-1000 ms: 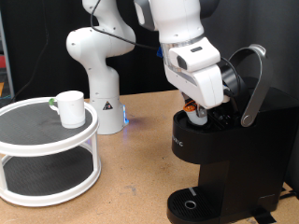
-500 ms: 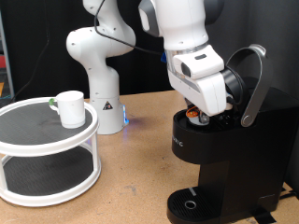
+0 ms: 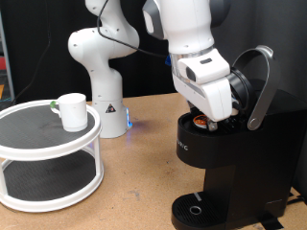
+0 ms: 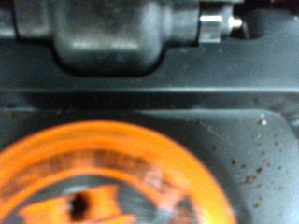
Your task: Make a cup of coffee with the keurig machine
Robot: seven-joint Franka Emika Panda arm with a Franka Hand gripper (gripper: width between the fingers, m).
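The black keurig machine (image 3: 230, 163) stands at the exterior view's right with its silver-grey lid handle (image 3: 259, 86) raised and the lid open. An orange-topped coffee pod (image 3: 199, 122) sits in the open pod chamber. My gripper (image 3: 213, 113) hangs right over the chamber, holding the pod in its fingers. The wrist view shows the pod's orange top (image 4: 112, 177) very close, with black machine housing (image 4: 131, 37) behind and no fingers in sight. The white cup (image 3: 71, 109) stands on the top tier of a round rack at the exterior view's left, far from the gripper.
The white two-tier round rack (image 3: 48, 144) fills the exterior view's left. The arm's white base (image 3: 101, 77) stands behind it on the wooden table (image 3: 134, 182). The machine's round drip tray (image 3: 195, 208) is at the bottom, with no cup on it.
The hand has shifted slightly down and to the exterior view's right over the chamber. The orange pod now sits lower, in the chamber. The cup has not moved.
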